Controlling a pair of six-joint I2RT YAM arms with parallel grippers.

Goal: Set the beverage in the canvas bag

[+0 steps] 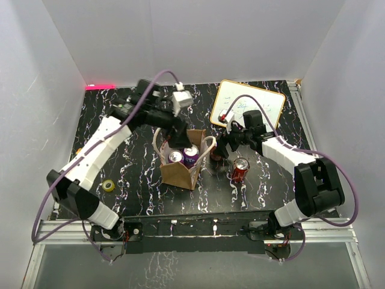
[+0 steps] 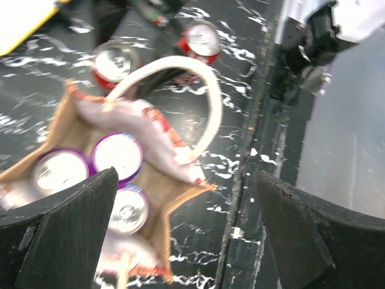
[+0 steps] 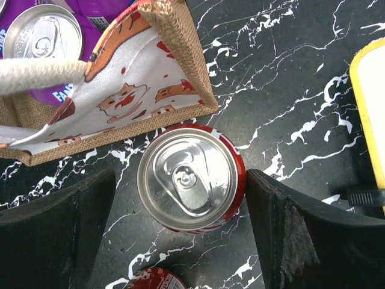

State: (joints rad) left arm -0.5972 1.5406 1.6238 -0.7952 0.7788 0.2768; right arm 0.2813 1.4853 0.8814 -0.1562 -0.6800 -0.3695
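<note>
The tan canvas bag [image 1: 179, 173] stands mid-table with pale loop handles [image 2: 207, 102] and holds three purple-rimmed cans [image 2: 117, 156]. It also shows in the left wrist view [image 2: 159, 192] and the right wrist view [image 3: 174, 36]. My left gripper [image 2: 189, 232] is open and empty above the bag's far side [image 1: 173, 127]. My right gripper [image 3: 180, 208] is open, its fingers on either side of an upright red can [image 3: 191, 180] that stands on the table against the bag's corner, without touching it. A second red can [image 1: 240, 170] stands further right.
A yellow-framed whiteboard [image 1: 248, 108] lies at the back right behind the right arm. A small yellow tape roll [image 1: 109, 185] lies at the left by the left arm. White walls close in the black marbled table [image 1: 210, 198].
</note>
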